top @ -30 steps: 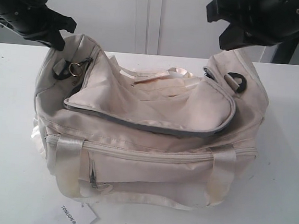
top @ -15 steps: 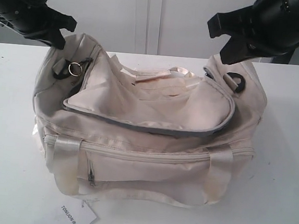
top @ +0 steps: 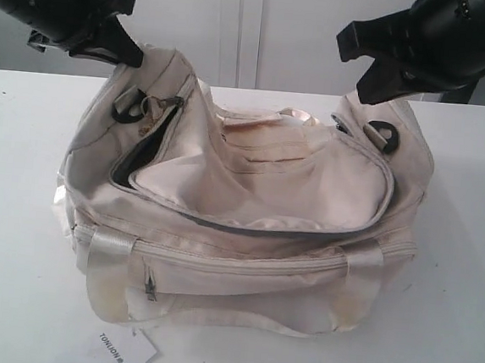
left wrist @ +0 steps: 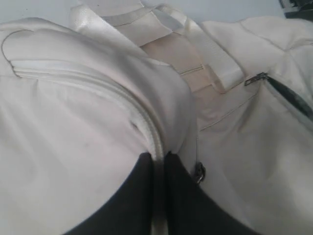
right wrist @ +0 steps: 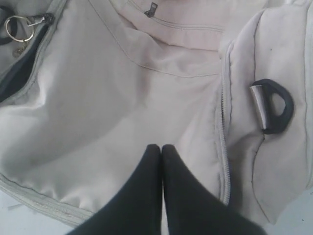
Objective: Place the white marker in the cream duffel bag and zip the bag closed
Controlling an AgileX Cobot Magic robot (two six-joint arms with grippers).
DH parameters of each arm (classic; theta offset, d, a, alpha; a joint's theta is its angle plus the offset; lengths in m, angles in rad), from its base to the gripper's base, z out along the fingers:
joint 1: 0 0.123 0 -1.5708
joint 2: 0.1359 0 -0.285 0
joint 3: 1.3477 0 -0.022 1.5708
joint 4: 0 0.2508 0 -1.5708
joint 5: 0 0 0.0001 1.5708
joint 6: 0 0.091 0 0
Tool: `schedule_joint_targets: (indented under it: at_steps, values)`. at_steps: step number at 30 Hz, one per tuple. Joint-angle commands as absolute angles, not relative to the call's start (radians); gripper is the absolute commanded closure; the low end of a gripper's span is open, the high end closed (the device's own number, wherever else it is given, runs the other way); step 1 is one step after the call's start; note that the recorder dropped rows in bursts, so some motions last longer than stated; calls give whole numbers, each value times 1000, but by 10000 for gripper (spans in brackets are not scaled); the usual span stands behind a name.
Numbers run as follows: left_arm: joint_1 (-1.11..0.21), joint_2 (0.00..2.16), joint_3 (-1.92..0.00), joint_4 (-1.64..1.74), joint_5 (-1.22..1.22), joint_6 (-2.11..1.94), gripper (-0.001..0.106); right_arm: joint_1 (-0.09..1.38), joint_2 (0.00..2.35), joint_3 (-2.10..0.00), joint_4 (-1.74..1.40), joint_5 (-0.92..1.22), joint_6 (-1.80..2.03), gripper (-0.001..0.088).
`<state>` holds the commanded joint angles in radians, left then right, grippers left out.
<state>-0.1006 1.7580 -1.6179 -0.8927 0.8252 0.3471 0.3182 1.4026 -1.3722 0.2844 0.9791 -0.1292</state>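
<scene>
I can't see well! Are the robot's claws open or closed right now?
Left gripper: closed, pinching the bag's zipper edge.
Right gripper: closed, holding nothing.

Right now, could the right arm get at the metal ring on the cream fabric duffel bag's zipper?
Probably yes: the ring lies uncovered atop the bag, though at the left gripper's end.

Soft cream duffel bag [top: 249, 199] on white table [top: 15, 255], curved top zipper partly open, dark lining exposed

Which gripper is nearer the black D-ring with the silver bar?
Right. The right gripper sits close beside the black D-ring at that end of the cream duffel bag; the left gripper pinches the bag's opposite end.
</scene>
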Motion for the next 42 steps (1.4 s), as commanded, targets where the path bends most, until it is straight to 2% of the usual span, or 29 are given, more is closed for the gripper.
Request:
schedule_joint_targets:
  at_steps: [7,21,32,42]
  values:
    - [-70,1767,-1618,-954,880,349,1053,332,1447,-1372,454,877,-164,868]
    - [-70,1821,-1618,-1066,941,375,1053,583,1629,-1374,504,569,-128,863]
    - [-70,1821,-1618,-1096,962,375,1053,680,1759,-1468,539,437,-66,602]
    - [-70,1821,-1618,-1096,962,375,1053,689,1855,-1545,583,402,6,529]
